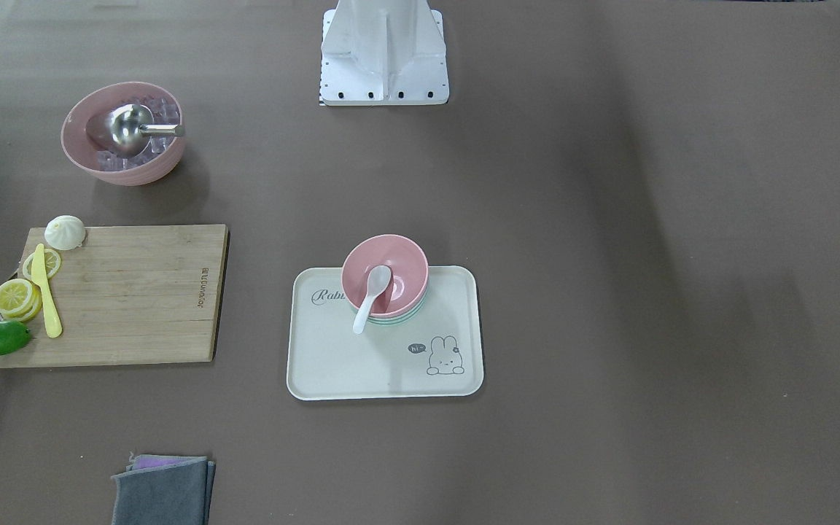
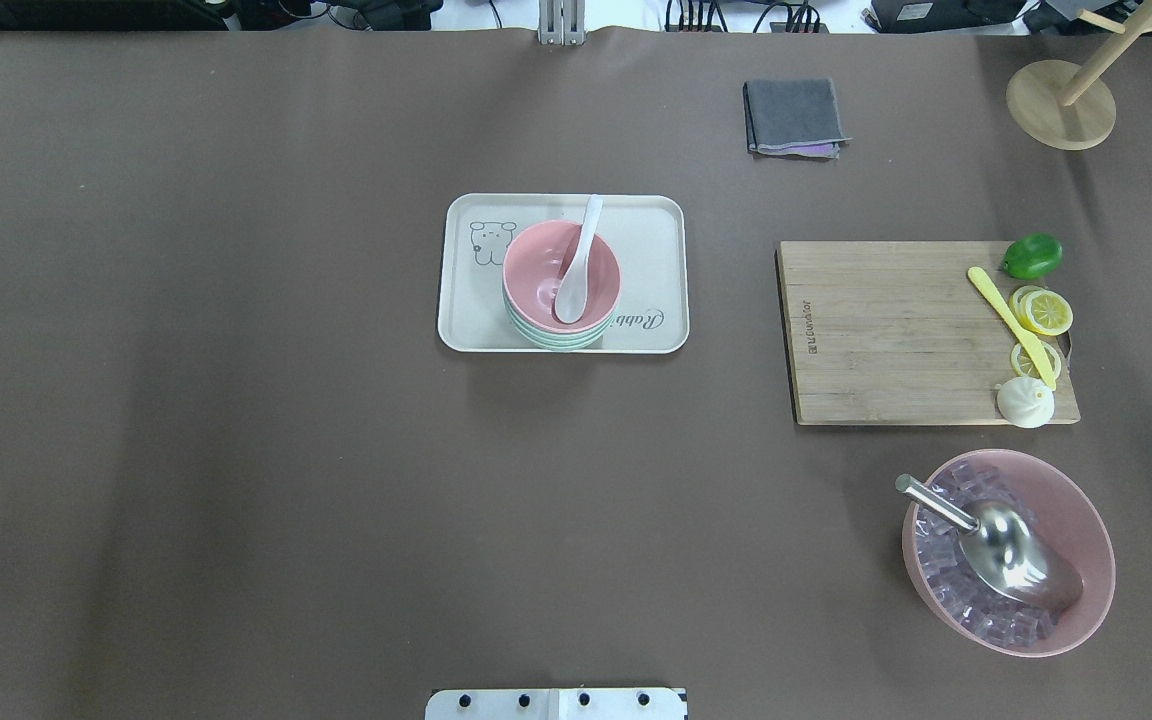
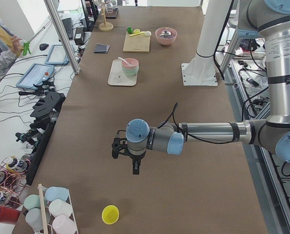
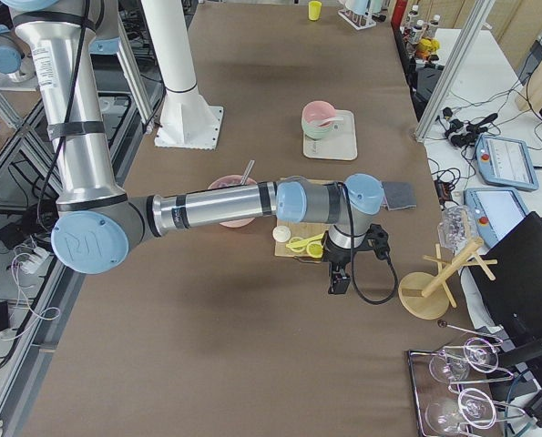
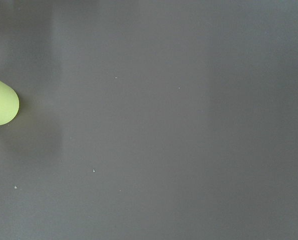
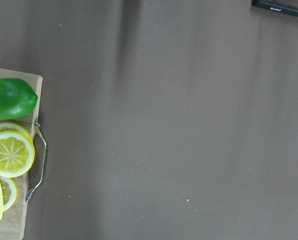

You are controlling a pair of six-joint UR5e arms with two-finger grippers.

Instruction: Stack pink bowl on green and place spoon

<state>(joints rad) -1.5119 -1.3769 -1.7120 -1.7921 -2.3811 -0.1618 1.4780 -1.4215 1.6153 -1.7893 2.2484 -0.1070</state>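
The pink bowl sits stacked on the green bowl on the cream rabbit tray. The white spoon lies in the pink bowl with its handle over the rim. The overhead view shows the same stack, the green bowl's rim and the spoon. My left gripper hangs over bare table far from the tray. My right gripper hangs past the cutting board's end. They show only in the side views, so I cannot tell if they are open or shut.
A wooden cutting board holds lemon slices, a yellow knife, a green pepper and a white bun. A large pink bowl of ice with a metal scoop, a grey cloth and a wooden stand are nearby. A yellow cup lies near the left gripper.
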